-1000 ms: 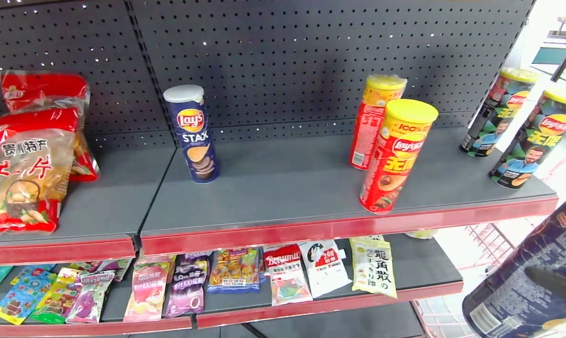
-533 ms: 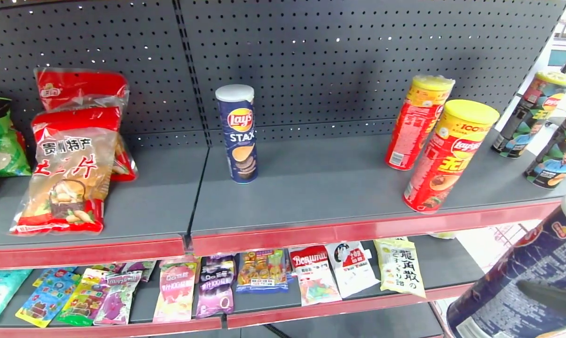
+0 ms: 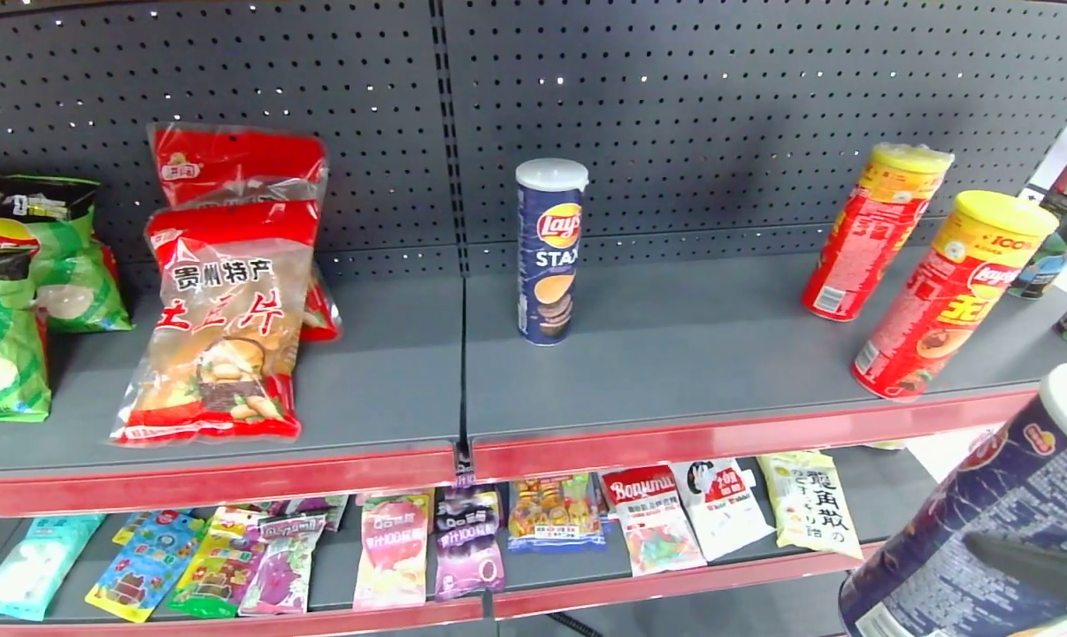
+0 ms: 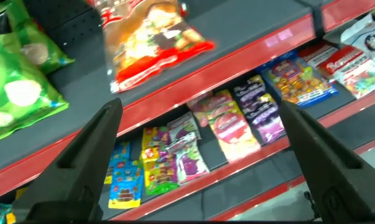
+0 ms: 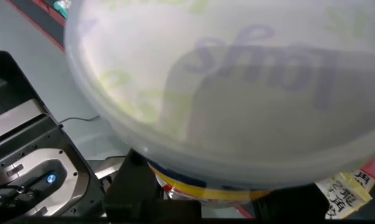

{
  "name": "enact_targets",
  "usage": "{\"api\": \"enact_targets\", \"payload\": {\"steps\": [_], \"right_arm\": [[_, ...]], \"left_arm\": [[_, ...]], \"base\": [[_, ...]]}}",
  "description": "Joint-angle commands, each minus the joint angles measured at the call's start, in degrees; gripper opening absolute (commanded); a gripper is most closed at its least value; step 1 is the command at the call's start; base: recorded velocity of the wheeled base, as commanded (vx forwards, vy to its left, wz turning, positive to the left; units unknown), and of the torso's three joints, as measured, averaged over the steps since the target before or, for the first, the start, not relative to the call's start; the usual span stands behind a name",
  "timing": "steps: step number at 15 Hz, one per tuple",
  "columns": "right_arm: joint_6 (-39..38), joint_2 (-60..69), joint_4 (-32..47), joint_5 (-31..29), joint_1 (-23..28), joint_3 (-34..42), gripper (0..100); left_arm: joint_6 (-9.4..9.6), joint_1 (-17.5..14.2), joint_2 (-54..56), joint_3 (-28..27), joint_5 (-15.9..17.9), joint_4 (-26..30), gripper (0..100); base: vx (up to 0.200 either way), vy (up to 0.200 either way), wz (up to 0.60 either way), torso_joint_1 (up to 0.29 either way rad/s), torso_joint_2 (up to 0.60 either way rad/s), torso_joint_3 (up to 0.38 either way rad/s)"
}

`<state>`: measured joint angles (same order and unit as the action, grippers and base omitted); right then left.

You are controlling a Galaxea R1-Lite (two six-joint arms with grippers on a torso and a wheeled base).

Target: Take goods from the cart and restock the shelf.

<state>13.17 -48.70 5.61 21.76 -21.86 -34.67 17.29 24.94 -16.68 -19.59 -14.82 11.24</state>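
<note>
At the lower right of the head view, the right gripper (image 3: 1024, 566) appears clamped on a tilted, white-lidded blue chip can (image 3: 976, 513), one dark finger across its side and the other hidden; the can is held in front of the upper shelf (image 3: 675, 363), apart from it. On that shelf a matching blue can (image 3: 549, 252) stands upright near the back panel (image 3: 675, 106), between red snack bags (image 3: 224, 327) and red cans (image 3: 949, 296) with yellow lids. The left gripper (image 4: 199, 109) holds nothing, its fingers spread wide apart over the candy sachets (image 4: 237, 124) on the lower shelf (image 4: 268, 165).
</note>
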Motion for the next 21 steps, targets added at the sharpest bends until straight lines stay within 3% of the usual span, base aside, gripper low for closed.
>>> {"api": "enact_targets", "payload": {"steps": [1,4,6,10,14,17,18,19,20,21], "right_arm": [[0.02,-0.08,0.02,-0.05,-0.03,0.13,0],[0.02,-0.08,0.02,-0.05,-0.03,0.39,0],[0.02,-0.08,0.11,-0.05,-0.03,0.57,0],[0.02,-0.43,0.02,-0.05,-0.03,0.39,0],[0.02,-0.34,0.11,-0.14,-0.03,0.48,0],[0.02,-0.34,0.11,-0.05,-0.11,0.57,0],[0.02,-0.43,0.11,-0.05,-0.11,0.3,0],[0.02,-0.43,0.11,-0.05,-0.03,0.3,0],[-0.07,-0.52,0.11,-0.23,-0.03,0.3,0],[-0.07,-0.87,0.02,-0.31,0.06,0.04,0]], "left_arm": [[0.03,0.02,-0.11,-0.01,-0.03,0.01,100],[0.2,0.02,-0.11,-0.01,-0.03,0.01,100],[1.61,0.02,-0.29,-0.01,-0.38,0.1,100],[1.61,0.02,-1.43,0.08,-0.29,0.1,100],[1.61,0.19,-1.34,-0.01,0.85,-0.08,100],[3.54,0.99,-2.92,-0.45,5.51,-0.08,100],[3.28,1.25,-9.78,-3.52,12.89,-0.17,100],[2.4,1.16,-14.88,-6.07,16.49,-0.43,100],[-0.5,1.25,-25.77,-11.26,21.77,-3.77,100],[-1.55,1.16,-34.65,-15.13,24.93,-9.57,100]], "base": [[0.0,0.2,0.0,0.002,0.0,0.002],[0.0,0.0,0.0,0.0,0.0,0.0],[0.0,0.0,0.0,0.0,0.0,0.0],[0.2,0.0,0.0,-0.008,0.0,0.005],[0.0,0.0,0.0,0.0,0.0,0.0],[0.0,0.0,0.0,0.0,0.0,0.0],[0.0,0.0,0.0,0.0,0.0,0.0],[0.0,0.0,0.0,0.0,0.0,0.0],[0.0,0.0,0.0,0.0,0.0,0.0],[0.0,0.0,0.0,0.0,0.0,0.0]]}}
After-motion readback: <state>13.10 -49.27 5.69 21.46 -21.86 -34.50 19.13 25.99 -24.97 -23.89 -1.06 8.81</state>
